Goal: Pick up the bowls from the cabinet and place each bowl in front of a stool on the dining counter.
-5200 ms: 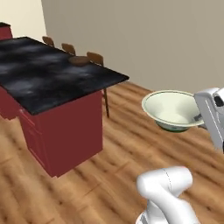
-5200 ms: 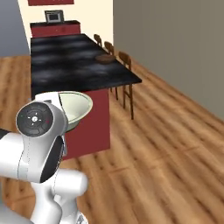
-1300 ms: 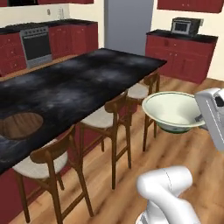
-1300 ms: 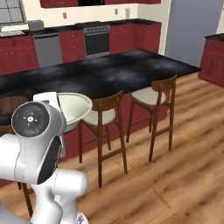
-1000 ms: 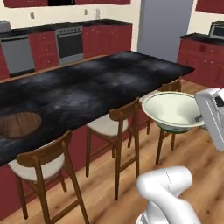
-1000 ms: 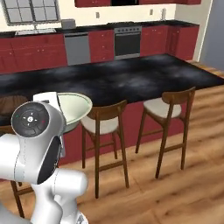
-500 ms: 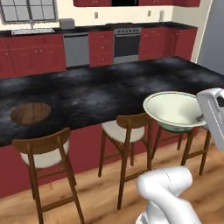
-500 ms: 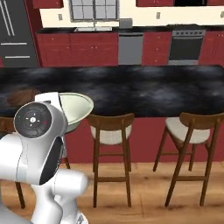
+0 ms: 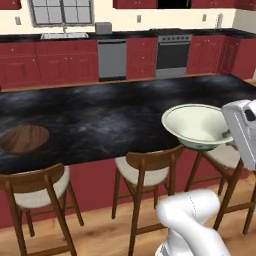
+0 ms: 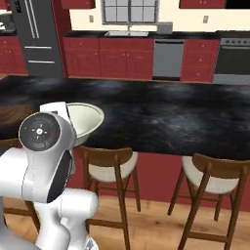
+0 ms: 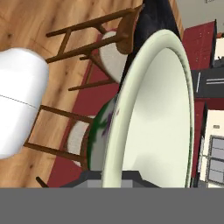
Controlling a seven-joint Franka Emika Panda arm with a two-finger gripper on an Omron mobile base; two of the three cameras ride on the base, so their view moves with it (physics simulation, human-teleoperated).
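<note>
The gripper point(image 11: 113, 178) was clamped on the rim of the cream-white bowl point(image 9: 196, 125), its dark tips just showing either side of the thin lip at the bottom of the hand view, jaws drawn narrow on the ceramic. The bowl was round and smooth inside, glazed pale cream, with a green pattern on its outer wall point(image 11: 98, 131). It hung in the air, tilted slightly, above the near edge of the dining counter point(image 9: 100, 120), whose long top was glossy black stone veined with grey marbling over dark red sides. On that top, far to the left, lay the dark brown bowl point(image 9: 24, 138), wide, shallow and wood-grained, sitting flat in front of the left stool point(image 9: 36, 192). A middle stool point(image 9: 146, 172) stood just left of and below the held bowl, and a right stool point(image 9: 227, 162) stood partly behind the arm; each had a curved dark brown backrest, a round cream cushion and thin wooden legs. Beyond the counter ran a wall of red cabinets point(image 9: 50, 62) with a grey dishwasher point(image 9: 112, 60), an oven point(image 9: 172, 55) and a window point(image 9: 61, 10) above a sink. The floor point(image 9: 100, 235) was light wood plank.
</note>
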